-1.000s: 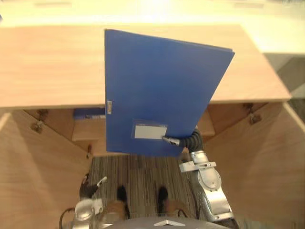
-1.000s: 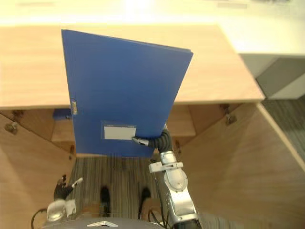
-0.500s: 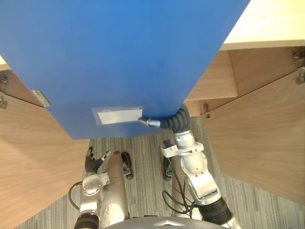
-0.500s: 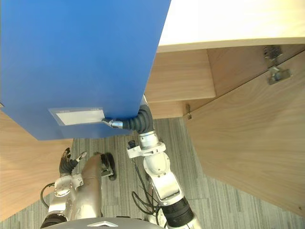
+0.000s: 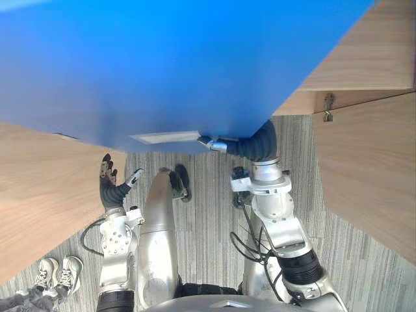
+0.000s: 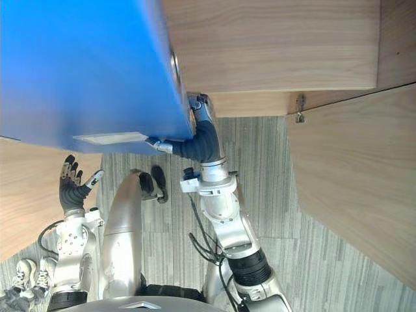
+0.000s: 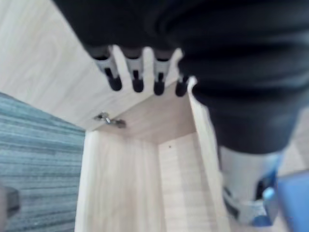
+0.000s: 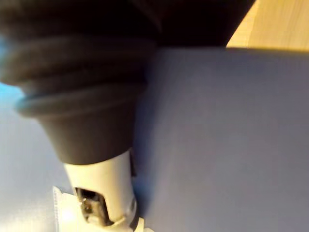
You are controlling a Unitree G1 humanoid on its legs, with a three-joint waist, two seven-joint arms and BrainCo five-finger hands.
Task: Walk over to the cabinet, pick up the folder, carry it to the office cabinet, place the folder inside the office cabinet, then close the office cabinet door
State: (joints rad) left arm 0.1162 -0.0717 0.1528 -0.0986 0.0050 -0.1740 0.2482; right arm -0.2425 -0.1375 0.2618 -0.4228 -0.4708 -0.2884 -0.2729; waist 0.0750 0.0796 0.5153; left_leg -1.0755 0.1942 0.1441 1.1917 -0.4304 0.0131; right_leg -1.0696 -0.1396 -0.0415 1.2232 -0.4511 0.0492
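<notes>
Folder [image 5: 182, 65], blue and broad, now spreads across the upper left of the head views. A second ago it was a tilted sheet in the middle of the frame with the cabinet top behind it. Much of that change is the camera tipping down toward the striped carpet [image 5: 208, 214], so I would not call all of it the folder's own travel. The right hand [image 5: 224, 145] holds it by the lower edge at centre frame. Its thumb is pressed onto the face just beside the pale label [image 5: 166, 137], and fingers [image 6: 195, 103] show round the far side of the edge, so the grip is a pinch and the folder hangs from that hand alone. The left hand [image 5: 109, 188] sits at the left of the frame, nearer the folder's lower edge than it was. Its fingers [image 7: 135, 79] are straight and spread, holding nothing, and past them the wrist view looks into a bare wooden compartment [image 7: 145, 159]. An open door [image 5: 370, 175] slants down the right side and another [image 5: 45, 188] the left (a person's pale shoes [image 5: 58, 273] wait in the lower left corner). My reading is that the carrying is over and the placing is in hand. The folder is not yet inside, and it looks too high and too flat-on to slide in. It needs lowering and turning edge-first, and then the door is still to shut.
</notes>
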